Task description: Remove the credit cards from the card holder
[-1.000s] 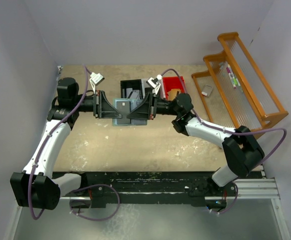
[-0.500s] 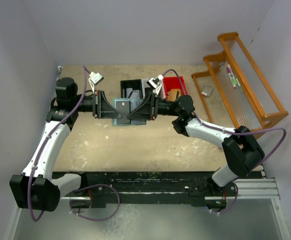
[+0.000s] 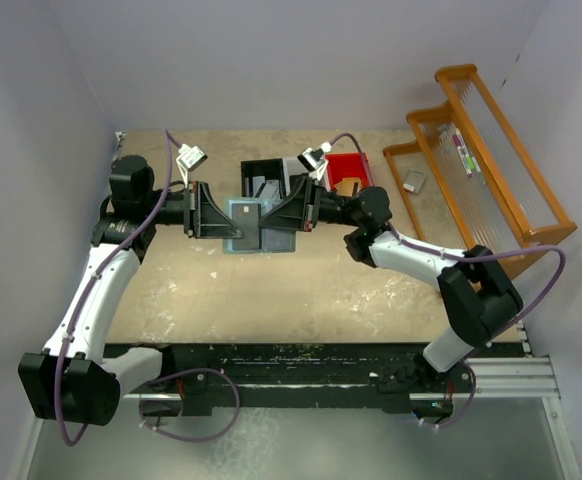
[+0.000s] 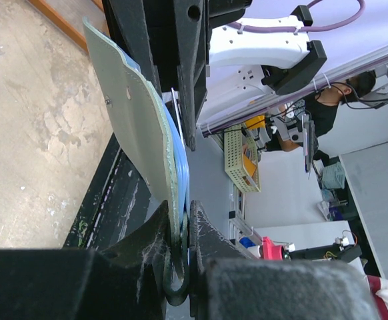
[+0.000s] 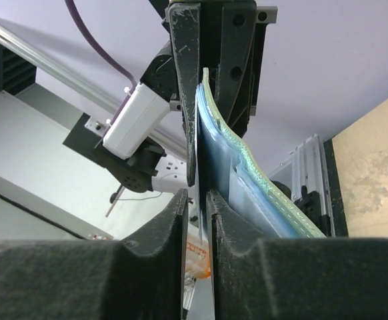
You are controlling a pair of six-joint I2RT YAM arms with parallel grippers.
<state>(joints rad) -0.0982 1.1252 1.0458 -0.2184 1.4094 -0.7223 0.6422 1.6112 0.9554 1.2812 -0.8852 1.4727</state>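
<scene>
The pale teal card holder (image 3: 254,243) hangs in the air between my two grippers, above the middle back of the table. A dark grey card (image 3: 243,213) lies on its upper face. My left gripper (image 3: 225,215) is shut on the holder's left edge; the left wrist view shows its jaws (image 4: 181,223) clamping the teal and blue layers (image 4: 137,113). My right gripper (image 3: 273,216) is slightly open around a thin card edge (image 5: 199,160) at the holder's right side, with the blue-green holder panel (image 5: 261,183) bowing away beside its fingers. The tan-orange card is in the red bin.
A black bin (image 3: 268,172) and a red bin (image 3: 349,168) stand at the back, just behind the grippers. An orange wire rack (image 3: 491,160) fills the right side, with a small grey object (image 3: 414,181) in its lower tier.
My right wrist has swung up and toward the back, and the right gripper has tilted. The holder is in about the same place. The left arm has barely moved.
</scene>
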